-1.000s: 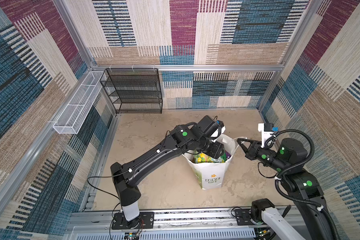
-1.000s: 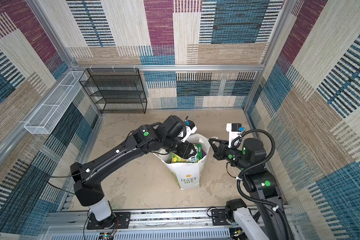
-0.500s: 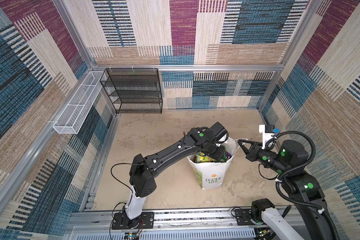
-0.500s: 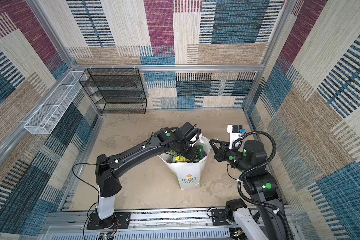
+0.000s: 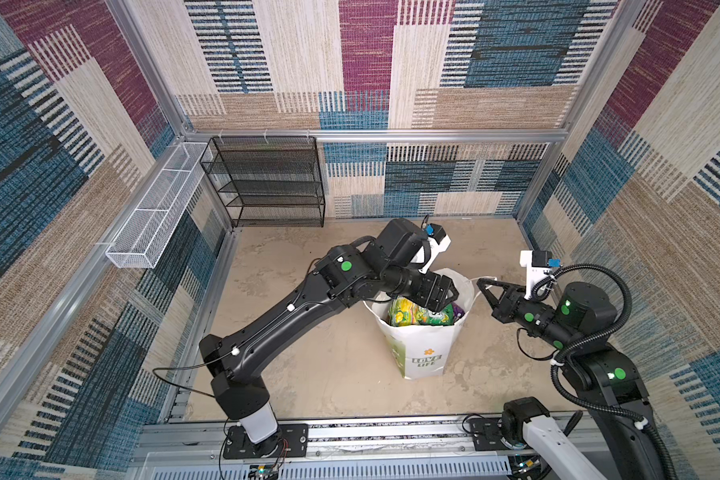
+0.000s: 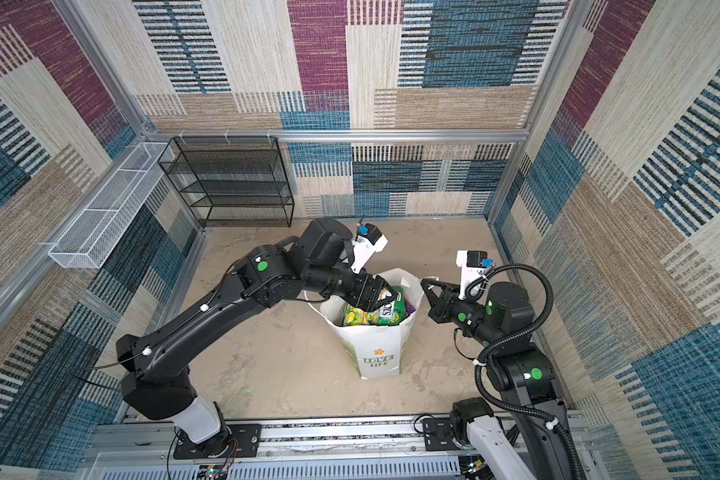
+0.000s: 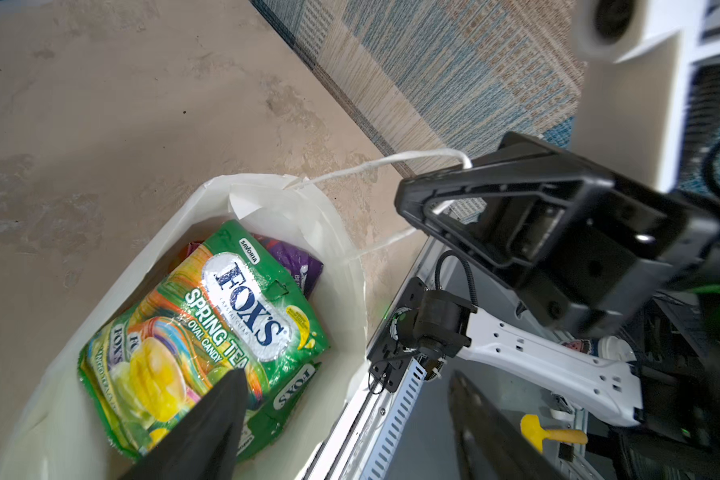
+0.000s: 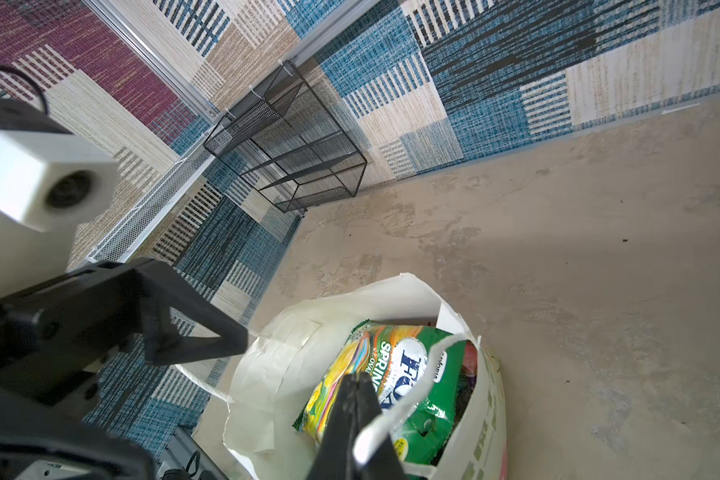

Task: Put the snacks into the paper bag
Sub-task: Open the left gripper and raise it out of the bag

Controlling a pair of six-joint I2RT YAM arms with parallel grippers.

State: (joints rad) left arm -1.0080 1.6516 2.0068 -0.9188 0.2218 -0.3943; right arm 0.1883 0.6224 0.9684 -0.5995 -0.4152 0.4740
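The white paper bag (image 5: 420,353) (image 6: 375,349) stands upright on the floor with its mouth open. Snacks fill it: a green FOX'S packet (image 7: 225,299) (image 8: 391,374) lies on top, a purple packet (image 7: 296,262) beneath it. My left gripper (image 5: 449,297) (image 7: 346,378) hovers open over the bag's mouth, holding nothing. My right gripper (image 5: 481,284) (image 8: 356,378) is shut on the bag's white cord handle (image 7: 375,164) at the right rim, holding the mouth open.
A black wire shelf (image 5: 267,183) stands against the back wall. A white wire basket (image 5: 154,220) hangs on the left wall. The metal base rail (image 5: 350,432) runs along the front edge. Patterned walls close in the back, left and right sides.
My left jaws have opened wide and let go of the green packet, which now lies on top in the bag. The right gripper has stayed on the handle.
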